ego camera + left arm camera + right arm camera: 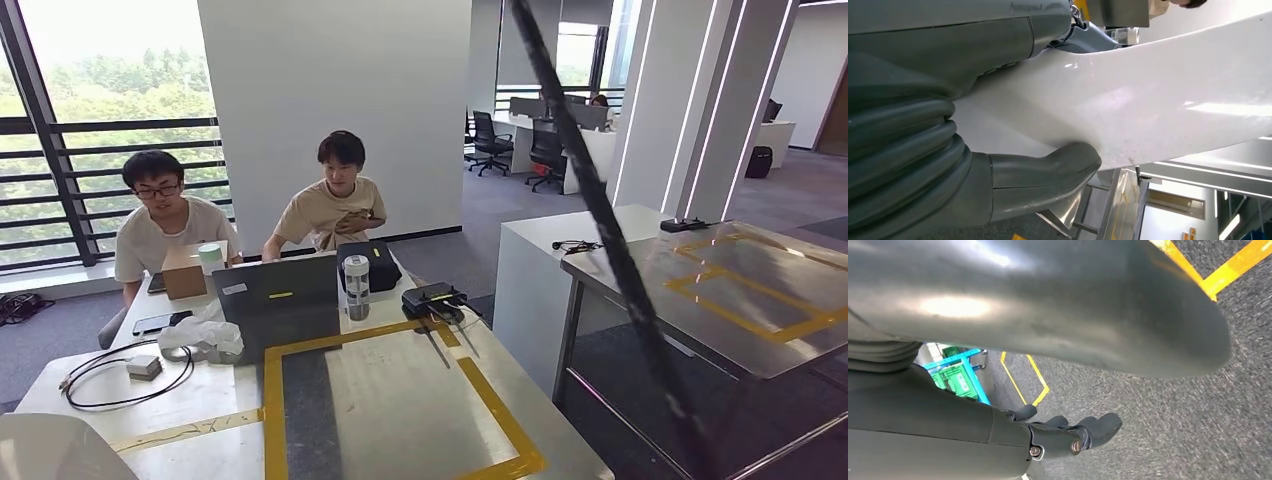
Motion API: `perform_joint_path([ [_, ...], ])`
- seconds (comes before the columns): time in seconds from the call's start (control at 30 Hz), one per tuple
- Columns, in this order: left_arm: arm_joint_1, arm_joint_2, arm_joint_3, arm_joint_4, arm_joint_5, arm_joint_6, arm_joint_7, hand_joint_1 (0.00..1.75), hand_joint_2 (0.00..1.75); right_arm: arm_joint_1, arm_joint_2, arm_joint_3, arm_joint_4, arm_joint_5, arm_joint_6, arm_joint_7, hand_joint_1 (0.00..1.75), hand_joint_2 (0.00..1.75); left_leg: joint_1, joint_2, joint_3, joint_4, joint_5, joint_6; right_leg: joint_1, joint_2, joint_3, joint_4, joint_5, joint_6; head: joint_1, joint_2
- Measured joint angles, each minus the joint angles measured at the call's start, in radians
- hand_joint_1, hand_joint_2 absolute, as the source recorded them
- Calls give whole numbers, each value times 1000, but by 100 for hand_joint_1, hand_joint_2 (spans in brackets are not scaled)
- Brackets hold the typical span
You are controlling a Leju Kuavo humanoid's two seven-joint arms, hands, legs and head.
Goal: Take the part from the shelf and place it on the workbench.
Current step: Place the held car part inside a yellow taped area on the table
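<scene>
Gripping the white part [1158,95] in the left hand [963,55], thick grey thumb [1048,177] pressing on one side of the glossy curved surface and darker fingers [1090,36] wrapping over the other. Carrying it at the near left, its rounded white edge [50,445] poking in over the near-left corner of the workbench [400,400].

Hanging the right hand [1058,435] low over grey carpet [1168,415] striped with yellow floor tape [1035,372], fingers [1100,426] loosely extended, apart and holding nothing. Passing a blue shelf frame [970,377] with green crates [955,377] farther off.

Facing the steel bench top, with a yellow tape outline [490,410] framing its near middle. Finding, just past the outline, a grey laptop [280,300], a crumpled white bag [200,338] to its left, and a white adapter [143,367] ringed by black cable [100,385] nearer on the left. Seeing a clear bottle [356,285] standing right of the laptop, beside a black case [372,262] and a black device [432,298].

Looking farther, at two people [165,225] [335,205] sitting at the far side, a cardboard box [184,272] and a cup [210,257] in front of the left one. Noting a second steel table [760,290] to the right, a dark slanting pole [600,220] crossing before it, and office chairs [490,140] far behind.
</scene>
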Motion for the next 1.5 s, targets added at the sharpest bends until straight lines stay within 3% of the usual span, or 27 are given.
perform_joint_path([
  [0.37, 35, 6, 24, -9, -8, 0, -3, 175, 175, 1, 0, 0, 0, 2, 0, 0, 0, 0, -2, 0, -3, -1, -1, 0, -1, 0, -3, -2, 0, 0, 0, 0],
  [0.53, 39, 8, 24, -10, -18, 0, -7, 175, 175, 1, 0, 0, 0, 2, -1, 0, 0, 0, -7, 0, -7, -3, -12, 9, -6, 1, 2, -7, -1, 8, -1, 0],
  [0.6, 38, 8, 24, -11, -21, 0, -10, 175, 175, -1, 0, 0, 0, 2, 0, 0, 0, 0, -3, 1, 7, -18, -17, 17, -5, 2, 4, 3, -3, 11, 0, 0],
  [0.67, 34, 8, 24, -14, -22, 0, -12, 175, 175, -3, 0, 0, 0, 2, 1, 0, 0, 0, 2, 1, 32, -33, -21, 25, -3, 2, -31, 69, -28, 10, 1, 0],
  [0.77, 31, 7, 24, -12, -24, -1, -11, 175, 175, -2, 0, 0, 0, 1, 1, 1, 0, 0, 2, 1, 58, -38, -38, 26, -1, 2, -160, 263, -87, 10, 3, -1],
  [0.8, 30, 7, 24, -11, -25, -1, -11, 175, 175, -1, 0, 0, 0, 0, 1, 5, 0, 0, 3, 0, 71, -38, -48, 23, -1, 2, -194, 295, -86, 11, 3, -1],
  [0.83, 29, 6, 24, -9, -26, -1, -11, 175, 175, 1, 0, 0, 0, 0, 1, 11, 0, 0, 4, -2, 87, -38, -59, 19, -3, 2, -212, 291, -69, 13, 4, -1],
  [0.87, 27, 6, 24, -7, -26, -2, -11, 175, 175, 1, 0, 0, 0, 0, 1, 17, 0, 0, 7, -3, 105, -37, -72, 15, -5, 1, -213, 250, -36, 15, 4, -1],
  [0.93, 23, 6, 24, -4, -27, -2, -11, 175, 175, 6, 1, 0, 0, 0, 1, 22, 0, 0, 10, -3, 139, -34, -104, 2, -11, -2, -199, 124, 65, 18, 3, -1],
  [0.97, 20, 6, 24, -3, -27, -2, -11, 175, 175, 8, 1, 0, 1, 0, 2, 16, 0, 0, 10, -4, 149, -32, -120, -7, -11, -3, -192, 82, 99, 14, 2, -1],
  [1.0, 18, 6, 24, -2, -27, -2, -11, 175, 175, 10, 1, 0, 1, 0, 2, 9, 0, 0, 10, -5, 158, -31, -134, -16, -9, -3, -189, 59, 118, 8, 1, -1],
  [1.07, 12, 6, 24, -2, -28, -2, -10, 175, 175, 8, 2, 0, 2, 0, 2, 2, 0, 0, 13, -7, 171, -23, -139, -34, -4, -1, -178, 60, 102, -13, 0, 0],
  [1.13, 9, 7, 24, -2, -28, -2, -10, 175, 175, 4, 2, 0, 2, 0, 2, 7, 0, 0, 17, -3, 143, 46, -113, -47, -4, 1, -155, 56, 85, -30, 0, 0],
  [1.2, 8, 8, 23, -1, -27, -3, -11, 175, 175, 2, 1, 0, 2, 0, 1, 2, 0, 0, 18, 1, 55, 173, -107, -54, -4, 2, -123, 49, 69, -41, -3, 0],
  [1.27, 9, 9, 24, 1, -28, -3, -12, 175, 175, 2, 1, 0, 2, -1, -1, -4, 0, 0, 18, 1, -37, 264, -165, -55, -1, 2, -93, 45, 51, -47, -5, 0],
  [1.33, 8, 9, 23, 5, -49, 8, -15, 175, 175, 2, 1, 0, 2, -2, -2, -6, 0, 0, 17, 1, -91, 265, -219, -50, 2, 6, -62, 43, 27, -50, -5, 0],
  [1.37, 5, 11, 23, 8, -83, 27, -20, 175, 175, 1, 1, -1, 2, -2, -3, -6, 0, 0, 15, 1, -100, 233, -210, -46, 3, 8, -46, 43, 15, -51, -5, 0],
  [1.4, 1, 14, 23, 14, -141, 64, -28, 175, 175, 1, 1, -1, 2, -2, -3, -6, 0, 0, 13, 1, -99, 181, -164, -40, 5, 10, -31, 43, 4, -50, -5, 0],
  [1.47, -9, 22, 22, 30, -303, 174, -49, 175, 175, 1, 2, -1, 2, -2, -4, -8, 0, 0, 6, 1, -90, 71, -26, -24, 6, 14, -12, 44, -16, -45, -6, 0],
  [1.5, -14, 25, 21, 41, -392, 237, -58, 175, 175, 1, 3, -1, 2, -2, -5, -9, 0, 0, 2, 0, -86, 38, 25, -18, 7, 16, -9, 45, -24, -39, -7, 0],
])
